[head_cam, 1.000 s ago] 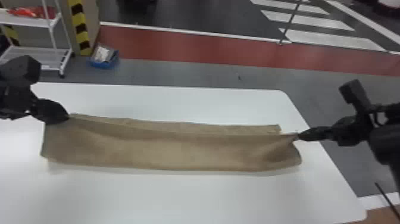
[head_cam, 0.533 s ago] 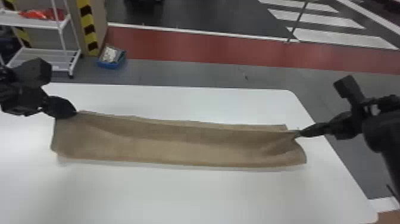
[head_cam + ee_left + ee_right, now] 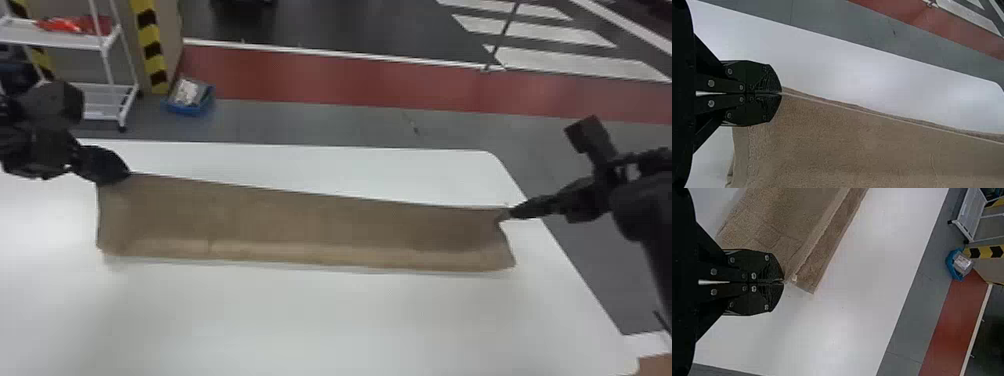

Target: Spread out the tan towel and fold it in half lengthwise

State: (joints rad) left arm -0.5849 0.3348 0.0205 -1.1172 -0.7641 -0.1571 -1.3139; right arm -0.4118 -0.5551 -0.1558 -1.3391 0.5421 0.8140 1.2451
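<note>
The tan towel [image 3: 300, 230] stretches as a long, narrow band across the white table, its far edge held by both grippers. At its far left corner is my left gripper [image 3: 127, 174], shut on the cloth; in the left wrist view the left gripper [image 3: 781, 93] pinches the edge of the towel [image 3: 860, 145]. My right gripper [image 3: 507, 214] grips the far right corner. The right wrist view has the right gripper [image 3: 784, 282] shut on a corner of the towel [image 3: 777, 223], with a second layer's strip lying beside the held edge.
The white table [image 3: 300, 320] extends beyond the towel on its near and far sides. On the floor past it are a blue bin [image 3: 190, 97] and a white wire shelf [image 3: 107, 100] at the back left.
Both grippers have shifted slightly away from the robot with the towel's edge, and the back layer's strip behind that edge is now hidden in the head view. The view itself has shifted slightly.
</note>
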